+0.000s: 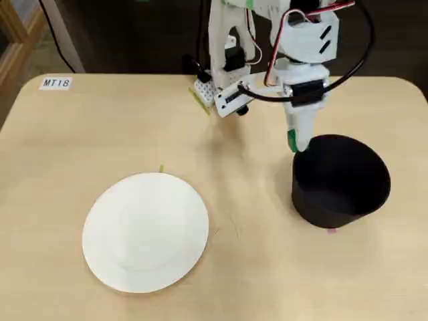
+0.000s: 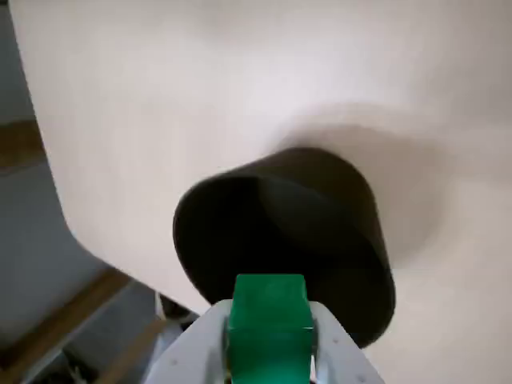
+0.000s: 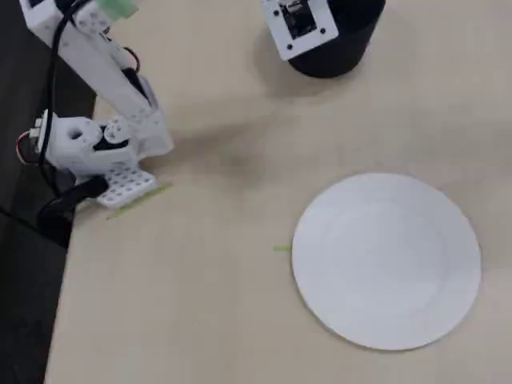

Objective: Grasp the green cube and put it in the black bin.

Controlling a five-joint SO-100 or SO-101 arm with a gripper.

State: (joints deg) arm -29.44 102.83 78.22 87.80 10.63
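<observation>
End effector (image 2: 270,340) closed on green cube (image 2: 269,316), held above the surface. In wrist view I see the black bin (image 2: 320,240) mouth just ahead and below; in a fixed view the cube (image 1: 292,140) sits at the bin's (image 1: 341,194) near-left rim, not yet centred. I judge a short push toward bin centre is needed before release.

The pale wooden table (image 1: 254,267) carries the white plate (image 1: 145,232) and the black bin (image 1: 341,180).

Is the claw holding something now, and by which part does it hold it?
Yes. The claw holds the green cube, clamped by two opposite side faces, above the near rim of the black bin.
</observation>
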